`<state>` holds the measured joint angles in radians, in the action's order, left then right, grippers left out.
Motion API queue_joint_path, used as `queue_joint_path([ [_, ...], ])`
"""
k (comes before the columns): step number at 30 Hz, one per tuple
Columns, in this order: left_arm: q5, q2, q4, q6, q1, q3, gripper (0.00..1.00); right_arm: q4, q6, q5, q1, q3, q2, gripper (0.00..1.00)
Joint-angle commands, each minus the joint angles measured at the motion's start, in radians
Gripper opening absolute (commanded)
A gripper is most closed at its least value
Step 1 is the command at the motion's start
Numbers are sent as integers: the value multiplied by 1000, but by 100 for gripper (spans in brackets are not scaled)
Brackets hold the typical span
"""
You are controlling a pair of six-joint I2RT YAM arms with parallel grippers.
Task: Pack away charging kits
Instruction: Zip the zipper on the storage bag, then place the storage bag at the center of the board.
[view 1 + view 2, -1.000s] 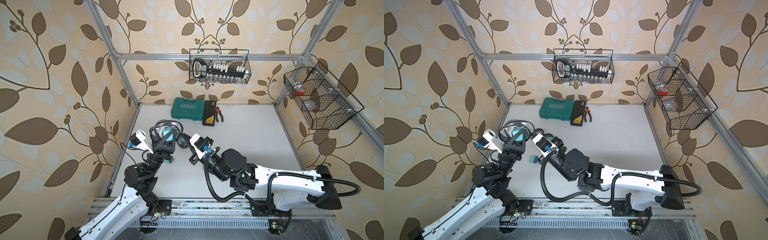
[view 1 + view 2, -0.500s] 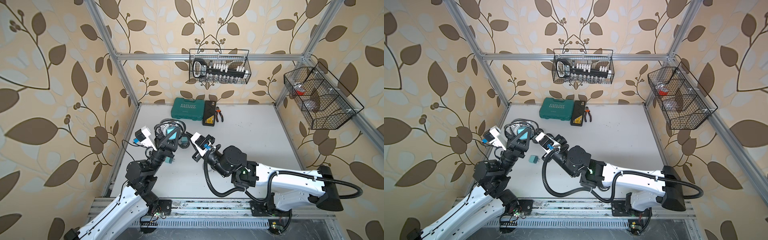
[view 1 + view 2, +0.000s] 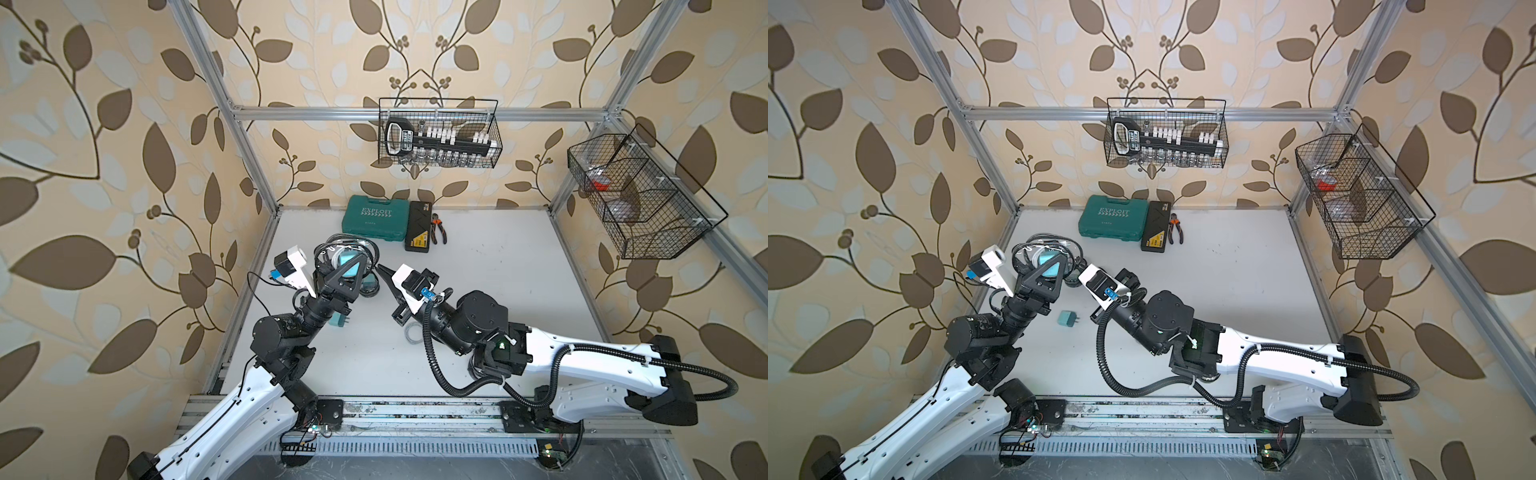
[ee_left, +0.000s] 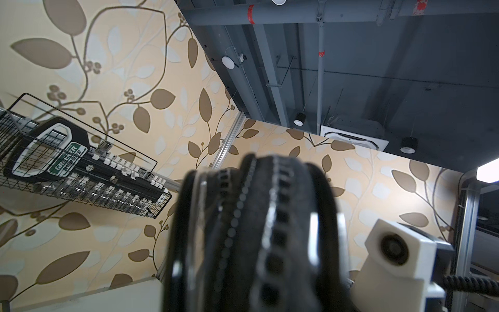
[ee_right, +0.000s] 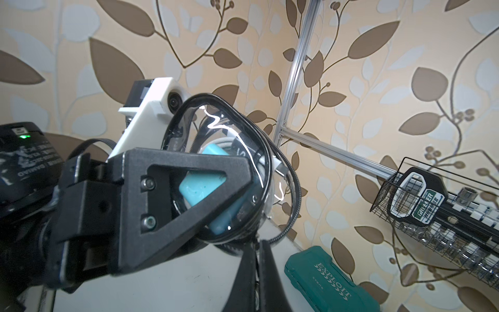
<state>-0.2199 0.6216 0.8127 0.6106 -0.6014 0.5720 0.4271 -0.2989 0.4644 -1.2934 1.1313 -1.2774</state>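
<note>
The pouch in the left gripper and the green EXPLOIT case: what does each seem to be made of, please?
Pouch: clear, glossy flexible plastic, going by glare streaks; black rim looks like woven zip tape. EXPLOIT case: probably moulded plastic, matte, showing no glare.

Pouch (image 4: 251, 229) blurred in left wrist view, cropped at bottom; left gripper (image 3: 351, 264) fingertips hidden behind it. Cable coil (image 3: 412, 332) half hidden under right gripper (image 3: 380, 269) wrist. Second pouch (image 3: 371, 289) beneath left gripper mostly covered.

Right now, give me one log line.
left gripper: shut on pouch, held up | right gripper: shut, beside pouch | loose adapter, cable: on table
</note>
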Motion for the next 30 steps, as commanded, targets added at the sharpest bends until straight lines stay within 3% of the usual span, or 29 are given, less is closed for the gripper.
queue_joint_path([
  [1, -118, 11, -39, -52, 0, 92, 0, -32, 104, 48, 32, -29, 115, 16],
  [7, -229, 134, -177, -68, 0, 80, 0, -264, 390, 79, 207, -166, 312, 58],
  [11, -248, 270, -218, -8, 1, 27, 0, -421, 630, 43, 401, -281, 385, 72],
  [16, -296, 568, -419, 27, 0, 113, 0, -499, 823, -66, 598, -394, 370, 80],
  [20, -432, 882, -403, 41, -8, 212, 0, -484, 893, -175, 724, -448, 306, 83],
  [23, -487, 1065, -405, 44, -28, 308, 0, -464, 915, -190, 740, -475, 276, 84],
  [30, -532, 1346, -491, 33, -71, 503, 0, -435, 965, -206, 756, -518, 197, 84],
])
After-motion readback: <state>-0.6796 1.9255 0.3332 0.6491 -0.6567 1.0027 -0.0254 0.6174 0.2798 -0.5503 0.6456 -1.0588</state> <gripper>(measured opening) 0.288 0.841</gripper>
